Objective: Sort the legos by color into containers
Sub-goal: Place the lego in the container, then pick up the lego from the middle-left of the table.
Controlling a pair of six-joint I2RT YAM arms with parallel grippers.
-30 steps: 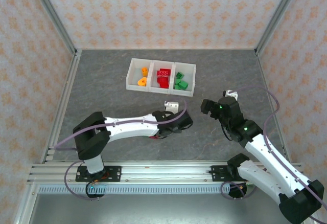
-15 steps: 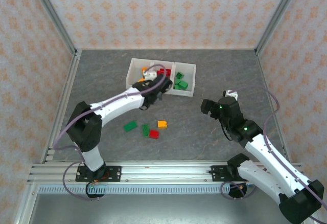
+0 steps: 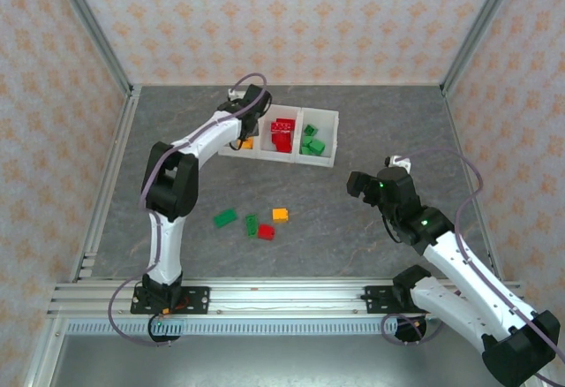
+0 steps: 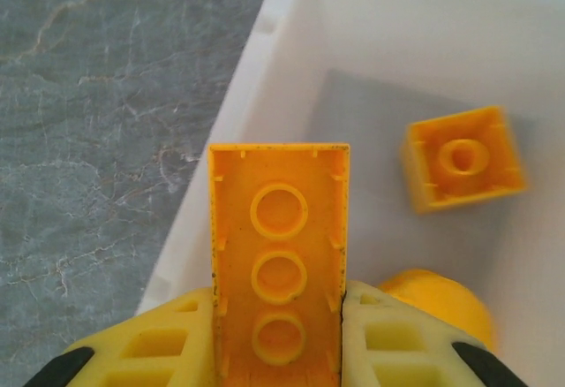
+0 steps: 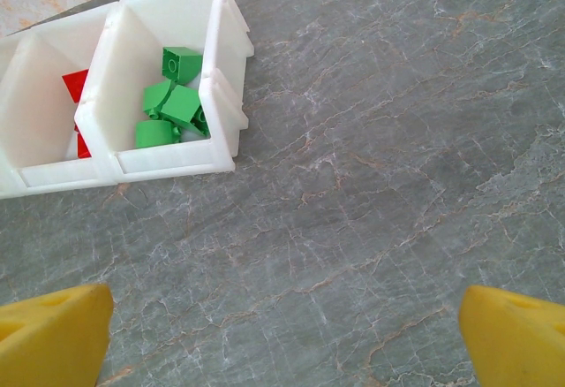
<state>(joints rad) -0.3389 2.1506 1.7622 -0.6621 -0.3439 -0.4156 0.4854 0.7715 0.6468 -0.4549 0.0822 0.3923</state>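
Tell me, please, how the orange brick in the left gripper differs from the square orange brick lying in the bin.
The held brick is long, with three tubes underneath; the square brick is short, with one. The held brick is clamped in the left gripper; the square brick lies loose on the bin floor. Both are orange-yellow, undersides toward the camera.

We see a grey desk (image 3: 380, 131) with a marbled, stone-like pattern of pale veins. Three walls enclose it: a back wall (image 3: 282, 16), a left wall (image 3: 44, 122) and a right wall (image 3: 525, 95), all papered cream with a repeating orange floral motif. Silver metal posts (image 3: 93, 29) mark the two back corners. Along the desk's near edge runs a ribbed silver rail (image 3: 291, 297).
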